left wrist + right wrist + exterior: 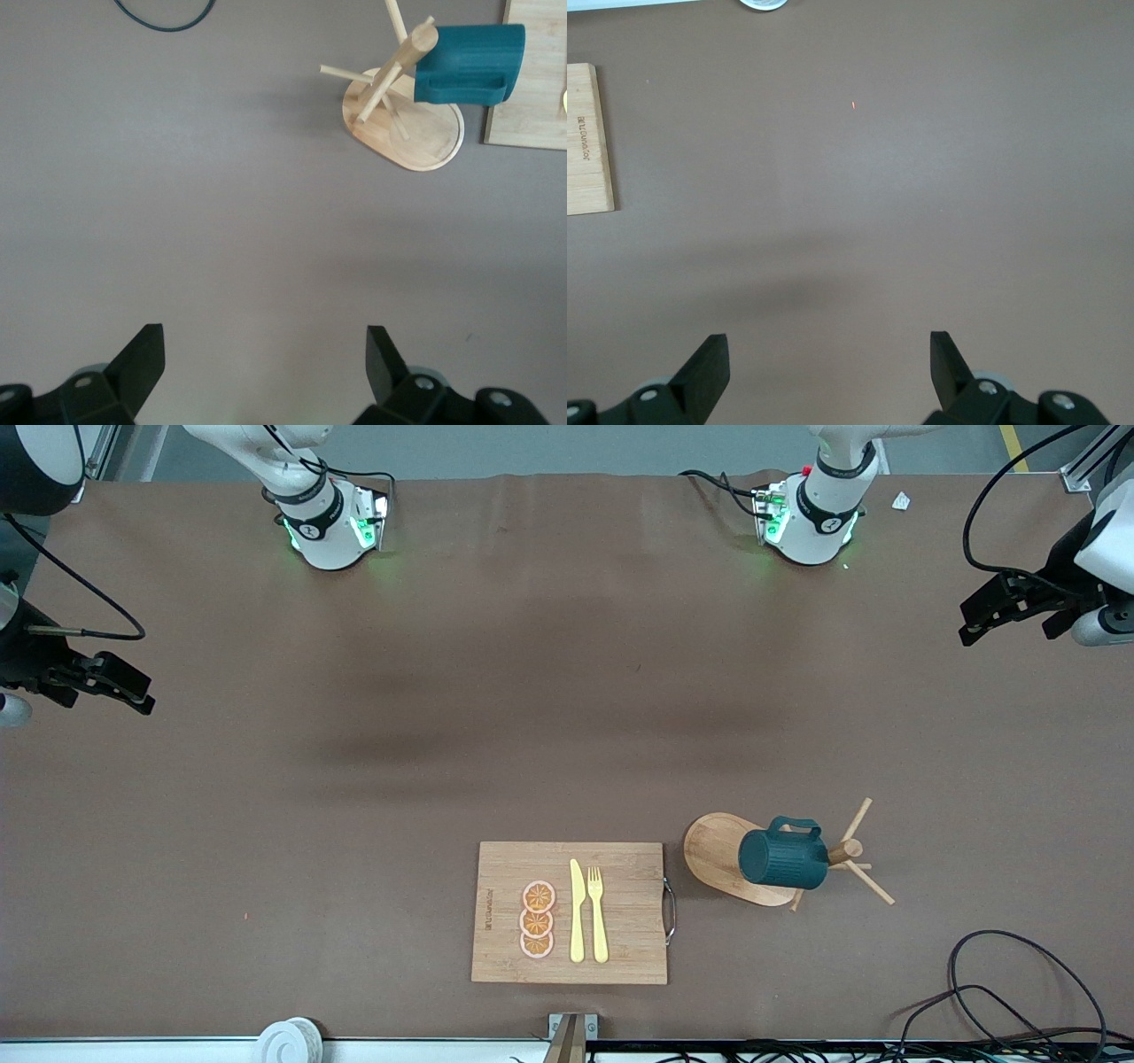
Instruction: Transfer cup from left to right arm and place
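The cup (784, 859) is a dark teal ribbed mug. It hangs on its side on a peg of a wooden mug rack (716, 850), near the front camera and toward the left arm's end of the table. The left wrist view shows the cup (469, 62) on the rack (403, 133), far from the gripper. My left gripper (1010, 622) is open and empty, up over bare table at the left arm's end; its fingertips (146, 350) stand wide apart. My right gripper (97, 684) is open and empty over bare table at the right arm's end, and shows in its wrist view (830, 359).
A wooden cutting board (620, 948) with a yellow knife (577, 912), a yellow fork (597, 912) and orange slices (538, 919) lies beside the rack, toward the right arm's end. Its edge shows in the right wrist view (589, 142). Black cables (1001, 992) lie near the table's front corner.
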Action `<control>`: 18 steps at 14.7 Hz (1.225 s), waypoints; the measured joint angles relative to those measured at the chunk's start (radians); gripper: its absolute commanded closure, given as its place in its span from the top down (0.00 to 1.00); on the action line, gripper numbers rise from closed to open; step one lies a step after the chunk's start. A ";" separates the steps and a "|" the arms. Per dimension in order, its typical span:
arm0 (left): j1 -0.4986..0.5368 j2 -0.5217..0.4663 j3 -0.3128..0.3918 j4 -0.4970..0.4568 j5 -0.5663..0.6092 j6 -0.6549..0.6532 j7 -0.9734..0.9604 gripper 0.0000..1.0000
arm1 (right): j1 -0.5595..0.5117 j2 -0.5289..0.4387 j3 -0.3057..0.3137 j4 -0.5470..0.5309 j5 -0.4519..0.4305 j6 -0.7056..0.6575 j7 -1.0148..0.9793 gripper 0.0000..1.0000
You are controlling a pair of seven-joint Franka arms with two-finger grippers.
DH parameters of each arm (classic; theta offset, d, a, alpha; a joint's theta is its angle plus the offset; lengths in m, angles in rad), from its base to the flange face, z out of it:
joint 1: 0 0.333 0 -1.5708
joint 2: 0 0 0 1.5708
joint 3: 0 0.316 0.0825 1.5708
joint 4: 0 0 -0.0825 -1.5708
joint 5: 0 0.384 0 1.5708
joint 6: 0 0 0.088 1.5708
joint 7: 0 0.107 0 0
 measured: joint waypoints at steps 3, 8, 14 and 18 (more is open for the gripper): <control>0.001 0.000 0.000 0.004 0.000 -0.013 0.000 1.00 | 0.000 -0.003 -0.001 -0.004 0.000 0.000 0.000 1.00; -0.003 0.026 0.000 0.033 -0.015 0.015 -0.035 1.00 | 0.000 -0.005 0.000 -0.005 0.000 0.000 0.000 1.00; -0.052 0.204 -0.016 0.107 -0.052 0.210 -0.573 1.00 | -0.002 -0.046 -0.005 -0.006 0.000 -0.015 0.000 1.00; -0.098 0.271 -0.024 0.113 -0.061 0.267 -0.958 1.00 | -0.008 -0.050 -0.011 -0.008 0.000 -0.015 0.000 1.00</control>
